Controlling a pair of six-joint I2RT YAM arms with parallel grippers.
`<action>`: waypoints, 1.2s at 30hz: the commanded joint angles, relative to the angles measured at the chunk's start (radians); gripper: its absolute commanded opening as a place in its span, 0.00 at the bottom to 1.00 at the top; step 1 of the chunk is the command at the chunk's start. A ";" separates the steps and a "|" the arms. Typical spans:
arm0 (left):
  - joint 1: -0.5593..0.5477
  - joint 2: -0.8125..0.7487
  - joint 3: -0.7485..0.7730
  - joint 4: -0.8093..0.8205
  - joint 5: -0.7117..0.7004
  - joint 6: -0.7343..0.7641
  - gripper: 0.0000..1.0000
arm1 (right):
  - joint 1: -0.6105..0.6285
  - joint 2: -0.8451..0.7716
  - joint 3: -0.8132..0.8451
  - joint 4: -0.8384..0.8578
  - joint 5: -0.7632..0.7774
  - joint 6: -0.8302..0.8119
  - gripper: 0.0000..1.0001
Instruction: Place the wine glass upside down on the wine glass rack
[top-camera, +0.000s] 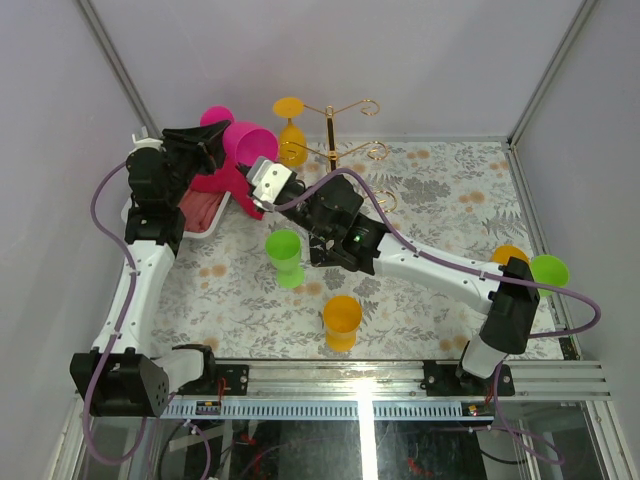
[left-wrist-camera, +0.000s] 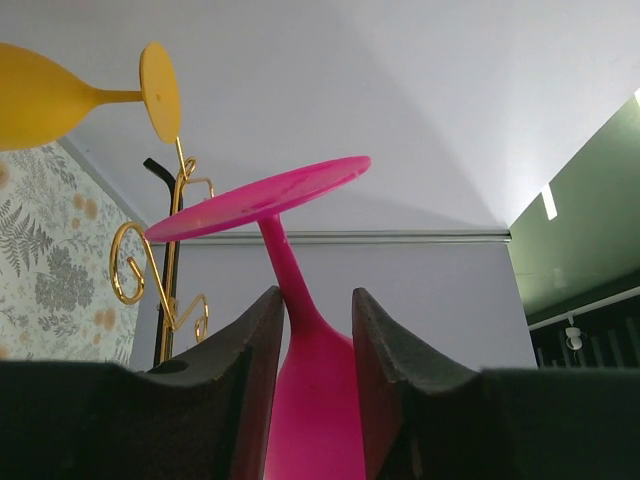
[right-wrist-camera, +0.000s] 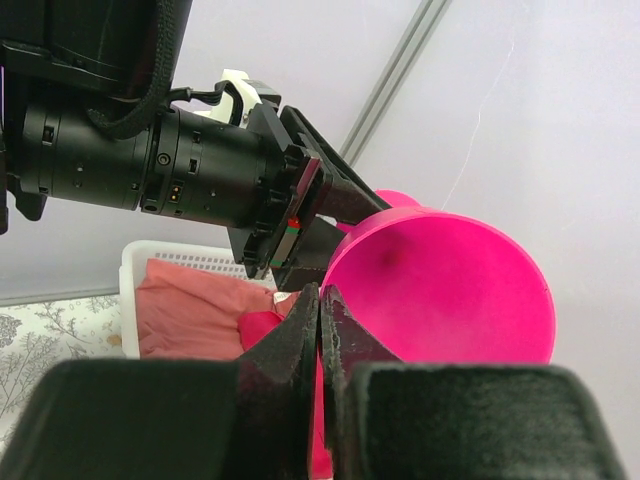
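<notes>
Nearest on the patterned surface (top-camera: 440, 200), an orange glass (top-camera: 342, 318) stands near centre, with a green glass (top-camera: 285, 255) just beyond it to the left. At the right edge, beside the right arm's base, a second orange glass (top-camera: 508, 254) and a second green glass (top-camera: 549, 268) sit close together. The right arm reaches diagonally across to the far left. The right hand (right-wrist-camera: 318, 300) has its fingers pressed together, tips at the rim of the pink bowl; whether the rim is caught between them cannot be told. Behind it lies a white basket (right-wrist-camera: 180, 257) holding a pink cloth (right-wrist-camera: 190, 310). The wine glass (right-wrist-camera: 450, 290), bright pink, is held aloft over the far-left corner, tipped on its side, mouth toward the near right and foot toward the far wall. The left hand (left-wrist-camera: 316, 294) pinches it where stem meets bowl, one finger on each side, the bowl filling the gap between them. The wine glass rack (top-camera: 330, 130) stands at the far centre, just right of the pink glass and apart from it. A yellow glass (top-camera: 292, 148) sits among the rack's left arms.
</notes>
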 joint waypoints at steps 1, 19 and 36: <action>-0.004 0.005 -0.018 0.087 0.032 -0.006 0.28 | 0.013 -0.057 0.006 0.065 -0.027 0.014 0.00; -0.003 0.045 -0.058 0.250 0.048 -0.009 0.00 | 0.032 -0.047 -0.003 0.029 0.070 -0.049 0.14; 0.126 0.159 0.072 0.328 0.022 0.262 0.00 | -0.037 -0.129 0.004 -0.166 0.188 0.020 0.53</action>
